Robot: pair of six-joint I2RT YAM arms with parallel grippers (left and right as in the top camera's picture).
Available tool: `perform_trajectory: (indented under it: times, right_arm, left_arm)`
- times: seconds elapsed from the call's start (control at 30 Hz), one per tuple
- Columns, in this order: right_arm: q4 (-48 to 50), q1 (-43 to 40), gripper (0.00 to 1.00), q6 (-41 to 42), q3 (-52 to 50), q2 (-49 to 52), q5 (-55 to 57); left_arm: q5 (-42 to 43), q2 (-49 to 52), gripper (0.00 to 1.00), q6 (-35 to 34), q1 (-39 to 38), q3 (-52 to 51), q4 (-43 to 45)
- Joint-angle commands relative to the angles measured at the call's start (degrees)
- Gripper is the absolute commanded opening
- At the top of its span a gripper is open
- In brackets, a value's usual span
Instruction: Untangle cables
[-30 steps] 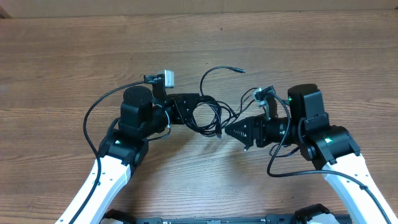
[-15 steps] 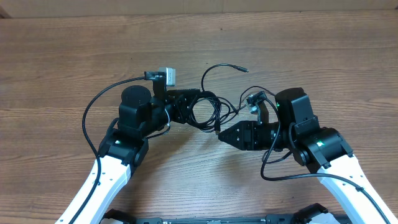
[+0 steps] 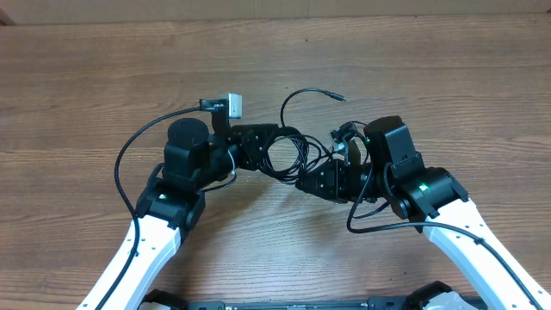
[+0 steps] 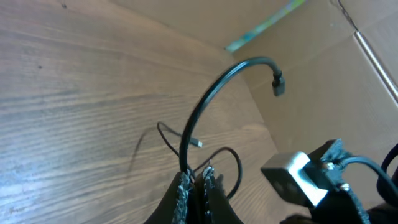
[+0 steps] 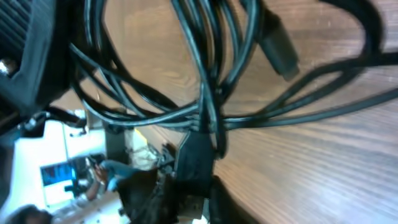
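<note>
- left claw (image 3: 261,142) is pinched shut on a strand of the cables (image 3: 291,157), likely anchoring the coil.
- right claw (image 3: 301,182) is clamped on the coil's near side, seemingly to pull a strand free.
- the cables hang above mid-table (image 3: 86,69), with one plug end (image 3: 336,97) arcing toward the far edge.

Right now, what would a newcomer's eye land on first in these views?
First, the knot of thin black cables above the middle of the wooden table, looped between the two arms. Both arms pinch it: the left gripper is shut on its left side and the right gripper is shut on its lower right edge. One loose strand arcs toward the far side and ends in a small plug.
</note>
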Motion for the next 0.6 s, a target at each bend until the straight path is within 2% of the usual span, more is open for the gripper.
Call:
perform_trajectory:
  times: [0.0,0.13,0.43,0.57]
  right_arm:
    - [2.29,0.28,0.04,2.86,-0.09,0.0,-0.83]
    - [6.93,0.28,0.04,3.74,-0.07,0.0,-5.49]
    - [9.92,0.28,0.04,6.91,-0.04,0.0,-6.67]
    - [11.76,0.26,0.04,7.85,-0.07,0.0,-11.41]
  left_arm:
    - [1.57,-1.03,0.04,-0.48,0.22,0.22,0.02]
    - [1.55,-1.03,0.04,1.92,0.22,0.22,-1.22]
    - [1.57,-1.03,0.04,7.54,0.22,0.22,-3.54]
    - [1.51,-1.03,0.04,13.84,0.22,0.22,-4.2]
